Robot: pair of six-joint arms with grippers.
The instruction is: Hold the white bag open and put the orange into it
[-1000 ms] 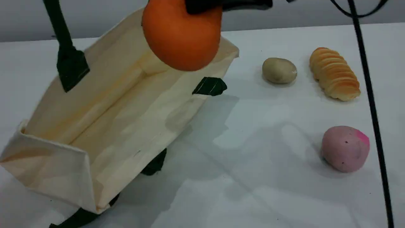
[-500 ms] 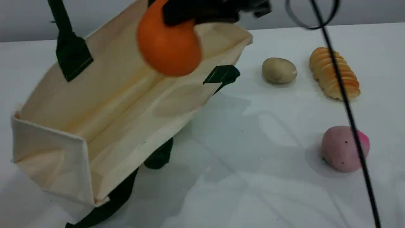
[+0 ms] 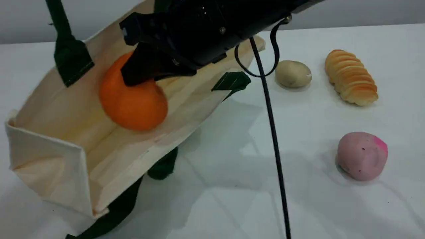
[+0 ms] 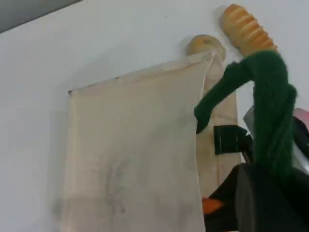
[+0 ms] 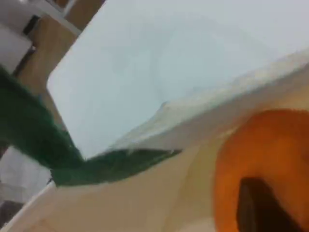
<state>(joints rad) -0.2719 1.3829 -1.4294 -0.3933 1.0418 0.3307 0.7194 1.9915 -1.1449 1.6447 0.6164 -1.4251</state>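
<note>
Orange (image 3: 132, 103) carried inside the open white bag (image 3: 49, 146)

We see the right end effector (image 3: 139, 74) pinching the orange, bag walls close around; the left end effector (image 4: 270, 193) clamps the green handle (image 4: 270, 106) above.

A white table (image 3: 315, 205) holds three foods: a tan potato (image 3: 293, 73), a ridged golden bread loaf (image 3: 351, 77) just beside it, and a pink peach (image 3: 362, 155) nearer the camera, well apart.

The orange (image 3: 132, 104) is held inside the mouth of the white bag (image 3: 49, 159) by the right gripper (image 3: 139, 74), clamped on its top. One green handle (image 3: 61, 31) is pulled upward at the far left.
</note>
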